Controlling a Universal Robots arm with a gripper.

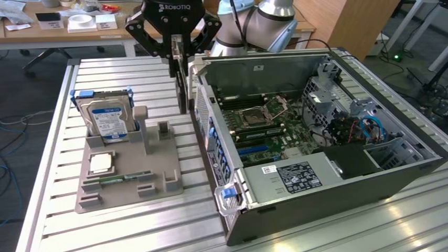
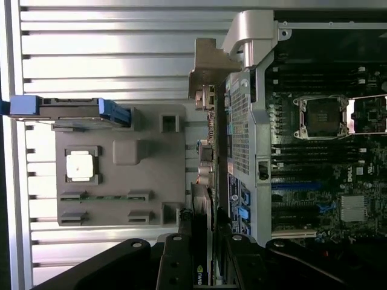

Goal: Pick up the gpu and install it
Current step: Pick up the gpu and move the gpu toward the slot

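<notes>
Black two-finger tool [image 1: 180, 50] [image 2: 208, 244] is clamped on the gpu [image 1: 182, 84] [image 2: 210, 181], one finger on each flat face, gripping its upper end. The gpu hangs upright on edge, off the bench [image 1: 56, 210] [image 2: 109, 42]. It sits in the gap between the grey holder [image 1: 129, 181] [image 2: 151, 181] and the perforated back wall of the open computer case [image 1: 315, 210] [image 2: 245, 121]. It is just beside the case's far top corner; cannot tell if it touches. The gpu's pale metal bracket [image 2: 208, 66] is at the end away from the tool. The case lies on its side toward the bench's edge on the exterior view's right, with its motherboard [image 1: 266, 126] [image 2: 320, 151] facing up. The holder lies flat near the bench's edge on the exterior view's left. A silver hard drive [image 1: 108, 119] [image 2: 66, 109] with a blue-white label stands upright in the holder's far slot. A square silver chip [image 1: 102, 163] [image 2: 80, 166] lies in a pocket in front of it. A narrow green memory stick [image 1: 119, 178] [image 2: 103, 197] stands on its long edge just beyond the chip, toward the holder's near edge. The holder's upright posts nearest the gpu stand with nothing in them.
</notes>
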